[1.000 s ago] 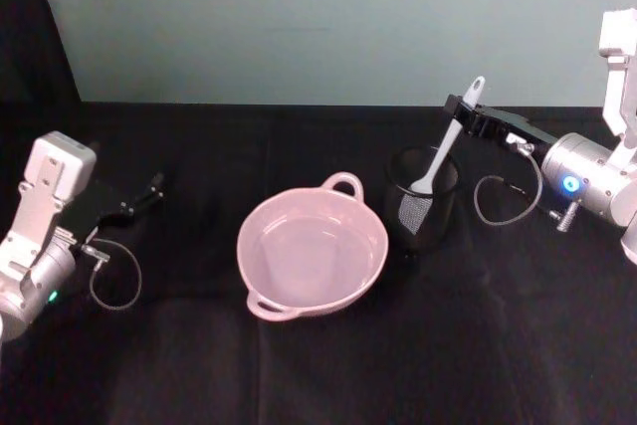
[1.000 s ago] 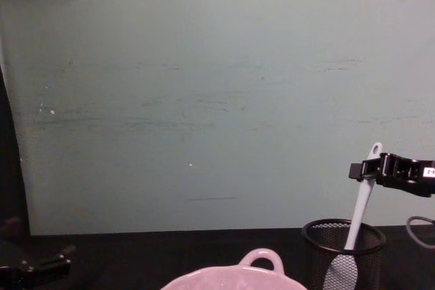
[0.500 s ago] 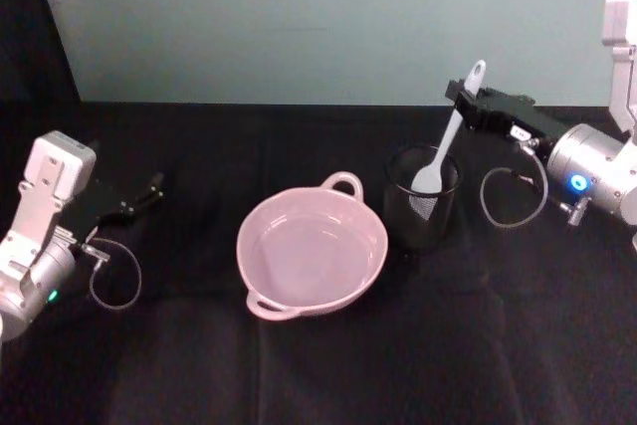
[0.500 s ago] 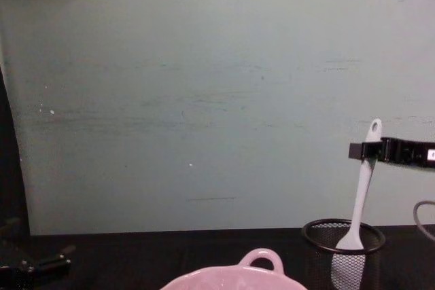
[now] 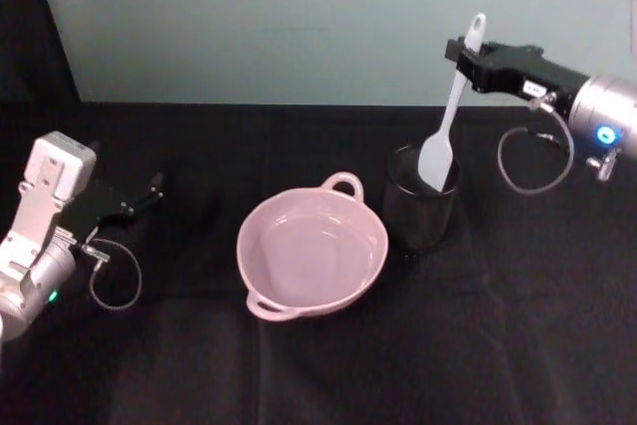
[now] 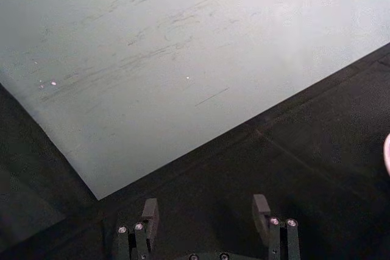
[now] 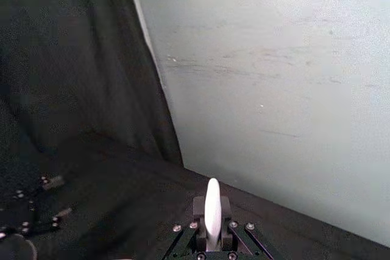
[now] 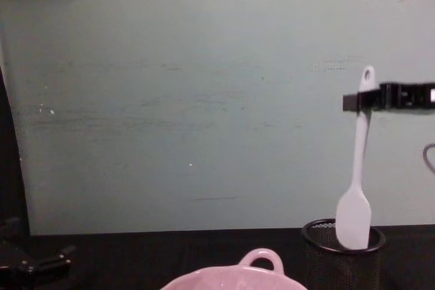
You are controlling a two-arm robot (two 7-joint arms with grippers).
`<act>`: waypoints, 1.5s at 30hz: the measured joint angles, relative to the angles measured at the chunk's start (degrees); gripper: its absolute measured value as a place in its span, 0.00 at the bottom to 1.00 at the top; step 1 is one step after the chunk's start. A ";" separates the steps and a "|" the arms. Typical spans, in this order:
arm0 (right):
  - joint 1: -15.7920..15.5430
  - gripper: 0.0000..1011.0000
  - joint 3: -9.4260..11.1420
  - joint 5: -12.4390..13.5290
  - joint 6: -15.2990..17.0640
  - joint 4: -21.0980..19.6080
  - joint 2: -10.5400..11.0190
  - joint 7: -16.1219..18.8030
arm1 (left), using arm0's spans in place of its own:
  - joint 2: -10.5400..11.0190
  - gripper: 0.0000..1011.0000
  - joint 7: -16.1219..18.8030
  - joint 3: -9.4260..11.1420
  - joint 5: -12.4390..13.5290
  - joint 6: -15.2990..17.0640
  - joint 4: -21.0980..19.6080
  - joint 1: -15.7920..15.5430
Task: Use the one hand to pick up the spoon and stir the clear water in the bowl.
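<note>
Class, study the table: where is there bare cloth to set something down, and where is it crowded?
Bare: the front strip of black cloth before the bowl, and the stretch between the bowl and the parked left gripper. Crowded: the bowl stands close beside the mesh cup, above which the right gripper holds the spoon.

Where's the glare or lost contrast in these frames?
Head view: soft highlights on the rim of the glossy bowl, no hard glare; black mesh cup nearly merges with the black cloth. Right wrist view: white spoon reads bright between the fingers of the right gripper. Left wrist view: wall partly washes pale; parked left gripper dark on dark cloth.
</note>
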 joint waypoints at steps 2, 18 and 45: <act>0.70 0.12 0.02 0.44 1.07 -0.60 0.29 0.18 | 0.00 1.00 0.00 0.00 0.00 0.00 0.00 0.00; 5.30 0.11 -3.03 3.79 5.40 -7.07 1.71 2.49 | 0.00 1.00 0.00 0.00 0.00 0.00 0.00 0.00; 2.25 0.12 -14.09 -2.65 -7.82 0.88 -3.96 9.56 | 0.00 1.00 0.00 0.00 0.00 0.00 0.00 0.00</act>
